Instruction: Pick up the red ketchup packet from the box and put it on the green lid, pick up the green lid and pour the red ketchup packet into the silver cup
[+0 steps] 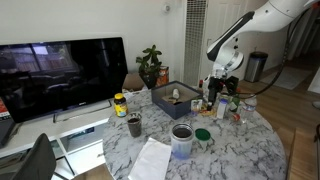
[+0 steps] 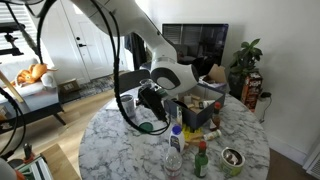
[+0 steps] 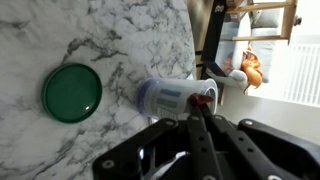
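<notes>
The arm hangs over the marble tabletop, with its gripper held off to the side of the box. In the wrist view the jaws are drawn together, pinching a sliver of red at their tips, the red ketchup packet. Behind the tips stands the clear plastic cup. Near it the green lid lies flat on the marble.
</notes>
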You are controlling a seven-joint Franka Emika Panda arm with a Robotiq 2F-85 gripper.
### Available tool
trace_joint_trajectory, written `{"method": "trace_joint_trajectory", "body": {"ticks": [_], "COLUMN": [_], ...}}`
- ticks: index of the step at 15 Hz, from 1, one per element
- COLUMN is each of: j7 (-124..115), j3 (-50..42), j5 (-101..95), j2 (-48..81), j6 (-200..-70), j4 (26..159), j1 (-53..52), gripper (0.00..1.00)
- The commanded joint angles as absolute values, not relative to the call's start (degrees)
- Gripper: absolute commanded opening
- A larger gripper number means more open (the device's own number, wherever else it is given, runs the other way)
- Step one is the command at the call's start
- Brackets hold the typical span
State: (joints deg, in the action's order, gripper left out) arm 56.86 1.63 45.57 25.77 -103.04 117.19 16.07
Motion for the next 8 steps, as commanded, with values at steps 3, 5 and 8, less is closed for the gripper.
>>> {"method": "trace_joint_trajectory", "body": {"ticks": [3,5,8], "j7": [59.2,59.4,59.1], "j3": [-0.8,-0.2,1.0], "j5": [47.0,48.8,51.5], "j2": [19.0,18.3,18.8], "j6": [-114.5,-121.2,-130.4], "j4": [128.6,130.9,132.5], "j1": [12.3,11.2,8.7], "gripper": [0.01,0.01,0.01]}}
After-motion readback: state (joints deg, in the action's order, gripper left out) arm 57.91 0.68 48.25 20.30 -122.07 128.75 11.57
